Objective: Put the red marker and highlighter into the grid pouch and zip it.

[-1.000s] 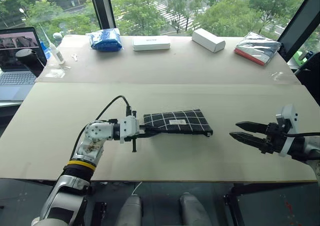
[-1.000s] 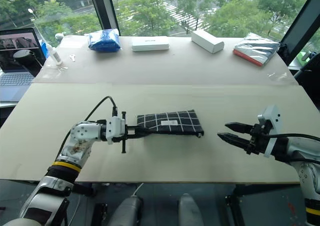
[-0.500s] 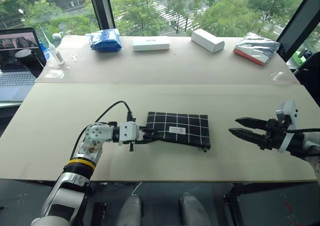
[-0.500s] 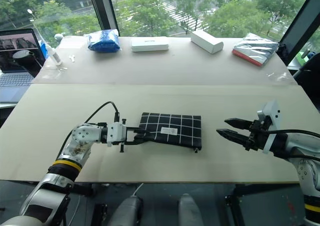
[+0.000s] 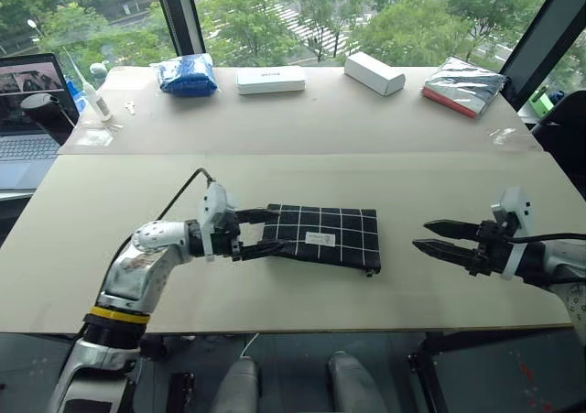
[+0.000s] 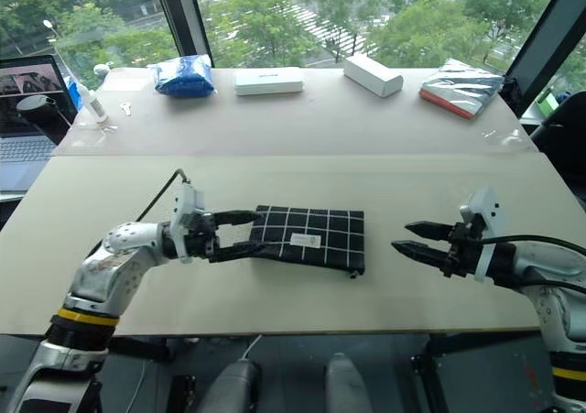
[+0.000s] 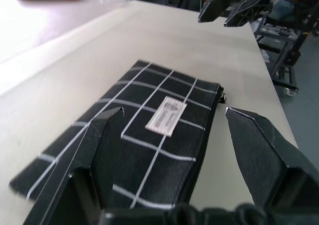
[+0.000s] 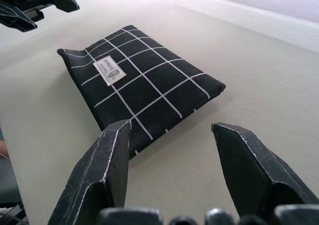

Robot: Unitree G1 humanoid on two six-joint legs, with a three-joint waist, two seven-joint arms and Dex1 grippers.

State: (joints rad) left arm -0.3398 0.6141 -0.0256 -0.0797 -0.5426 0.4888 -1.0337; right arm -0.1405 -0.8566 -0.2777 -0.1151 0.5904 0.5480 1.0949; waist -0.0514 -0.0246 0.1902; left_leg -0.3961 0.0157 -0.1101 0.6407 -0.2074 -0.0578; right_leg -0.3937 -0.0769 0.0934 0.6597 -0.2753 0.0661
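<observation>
Left eye view: left end effector (image 5: 259, 234) level, spread at grid pouch (image 5: 325, 237).

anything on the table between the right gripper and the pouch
No. Between the right gripper and the pouch there is only bare table, as the left eye view shows; the right wrist view shows the same bare stretch ahead of the fingers.

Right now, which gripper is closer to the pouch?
Left. The left gripper is open at the pouch's left end, fingers straddling that edge. The right gripper hangs open, clearly apart off its right end.
</observation>
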